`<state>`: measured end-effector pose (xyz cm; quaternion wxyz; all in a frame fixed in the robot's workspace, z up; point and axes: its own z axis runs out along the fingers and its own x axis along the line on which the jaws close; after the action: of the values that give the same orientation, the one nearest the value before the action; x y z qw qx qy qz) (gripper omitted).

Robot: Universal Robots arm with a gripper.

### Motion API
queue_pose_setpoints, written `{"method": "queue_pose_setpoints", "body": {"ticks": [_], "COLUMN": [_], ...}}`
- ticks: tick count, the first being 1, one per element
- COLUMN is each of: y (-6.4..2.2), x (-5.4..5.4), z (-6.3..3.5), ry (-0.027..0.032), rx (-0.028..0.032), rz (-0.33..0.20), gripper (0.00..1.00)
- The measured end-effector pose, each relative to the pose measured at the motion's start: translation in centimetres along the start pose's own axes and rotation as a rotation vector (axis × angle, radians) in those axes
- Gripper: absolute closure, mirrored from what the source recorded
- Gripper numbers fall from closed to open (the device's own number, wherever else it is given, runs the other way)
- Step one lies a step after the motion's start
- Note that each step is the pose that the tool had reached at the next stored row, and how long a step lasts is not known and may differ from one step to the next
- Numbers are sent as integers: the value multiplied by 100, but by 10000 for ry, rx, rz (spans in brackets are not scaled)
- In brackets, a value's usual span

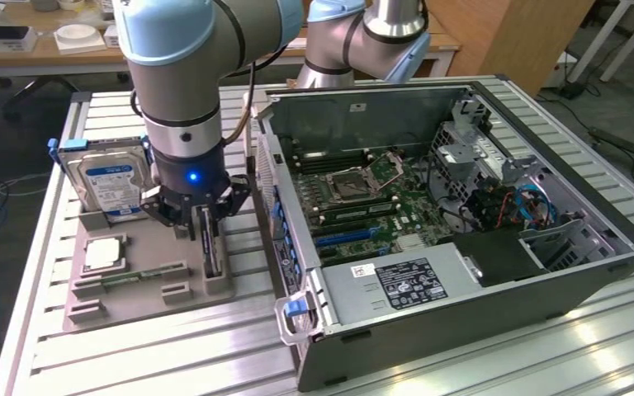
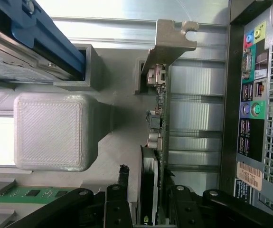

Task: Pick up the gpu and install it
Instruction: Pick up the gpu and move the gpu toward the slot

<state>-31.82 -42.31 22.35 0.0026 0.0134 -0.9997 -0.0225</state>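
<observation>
Exterior view: gripper (image 1: 209,227) left of centre over the grey tray (image 1: 130,301), jaws parted astride the gpu (image 1: 211,254). It stands on edge in a tray slot, likely for easy grabbing. Wrist view: fingers (image 2: 123,190) flank the gpu (image 2: 157,118), gaps visible, nothing pinched yet.

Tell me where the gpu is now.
Exterior view's left: the gpu stands on edge in the grey holder, between hard drive and computer case, under the tool.
</observation>
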Motion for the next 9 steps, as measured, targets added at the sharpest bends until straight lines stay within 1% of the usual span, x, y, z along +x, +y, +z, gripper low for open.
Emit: {"method": "queue_pose_setpoints", "body": {"ticks": [9], "y": [0], "x": [-21], "z": [3], "ry": [-3], "rx": [2], "rz": [2], "gripper": [62]}}
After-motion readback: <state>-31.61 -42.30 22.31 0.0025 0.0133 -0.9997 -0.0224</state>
